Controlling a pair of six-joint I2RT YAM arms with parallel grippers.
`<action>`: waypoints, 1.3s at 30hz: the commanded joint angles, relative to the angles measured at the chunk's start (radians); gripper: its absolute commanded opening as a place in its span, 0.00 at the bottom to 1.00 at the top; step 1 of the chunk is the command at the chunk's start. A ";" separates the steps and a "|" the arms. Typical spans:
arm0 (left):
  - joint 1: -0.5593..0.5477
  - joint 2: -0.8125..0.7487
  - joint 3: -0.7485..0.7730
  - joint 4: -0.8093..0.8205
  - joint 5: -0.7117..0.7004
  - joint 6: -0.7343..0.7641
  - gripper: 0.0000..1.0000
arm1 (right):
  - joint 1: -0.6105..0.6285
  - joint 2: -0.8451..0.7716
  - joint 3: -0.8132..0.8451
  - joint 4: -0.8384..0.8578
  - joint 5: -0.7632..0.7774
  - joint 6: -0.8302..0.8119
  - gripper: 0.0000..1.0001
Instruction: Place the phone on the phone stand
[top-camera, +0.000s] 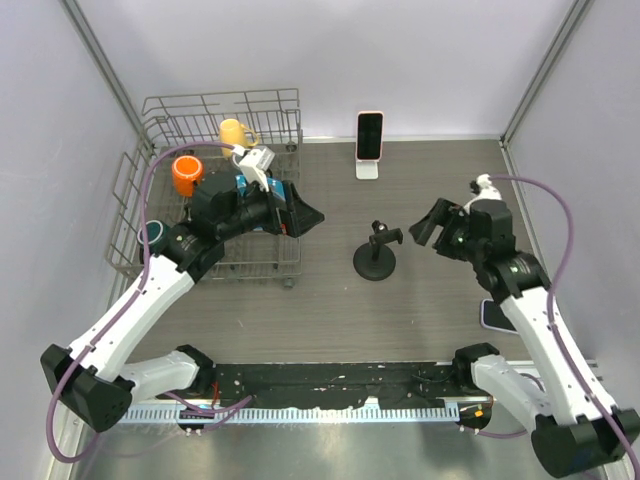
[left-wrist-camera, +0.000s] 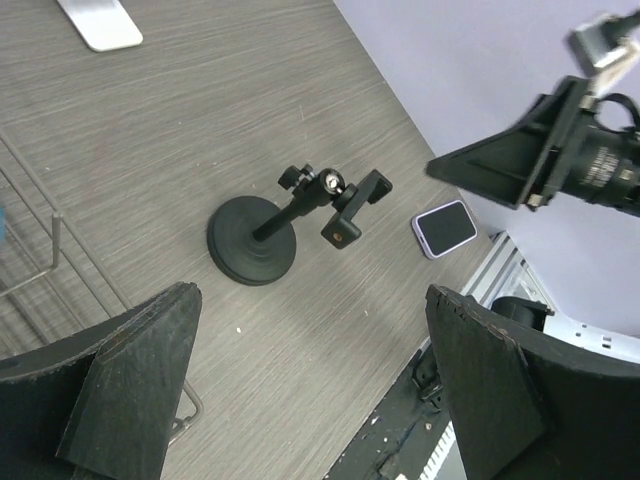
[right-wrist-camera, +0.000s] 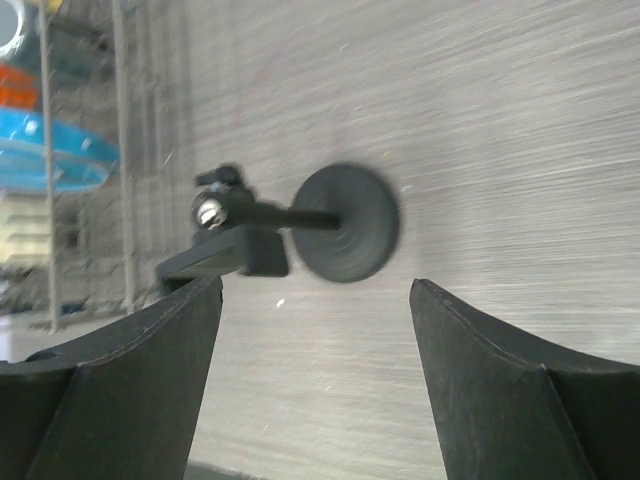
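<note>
Top external view gives you two phones, two stands, two arms and one wire dish rack (top-camera: 215, 180) on the bench (top-camera: 430, 300). The lavender-cased phone (top-camera: 494, 315) lies flat near the right front edge, partly hidden beside the right arm's forearm. The other phone (top-camera: 370, 134) stands upright on a white stand (top-camera: 367, 168) at the back. The black clamp stand (top-camera: 375, 257) sits mid-bench with nothing in its clamp. In the rack you can count one orange cup (top-camera: 186, 173) and one yellow mug (top-camera: 234, 132).

Your left arm reaches out past the rack's right side. The left pincer (top-camera: 305, 217) points toward the black stand with its fingers (left-wrist-camera: 130, 380) spread wide and nothing between them. Your right arm is bent at the elbow. The right pincer (top-camera: 430, 225) is aimed left at the same stand, its fingers (right-wrist-camera: 520, 385) also spread and holding nothing.
</note>
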 joint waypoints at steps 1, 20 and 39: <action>-0.004 -0.027 0.001 0.044 -0.011 0.029 0.99 | -0.001 -0.137 0.029 -0.145 0.488 -0.050 0.82; -0.038 -0.044 0.005 0.019 -0.059 0.058 0.99 | -0.601 -0.141 -0.210 -0.324 0.699 0.427 0.99; -0.062 -0.031 0.007 0.004 -0.085 0.075 0.99 | -0.991 -0.188 -0.514 0.018 0.434 0.469 0.96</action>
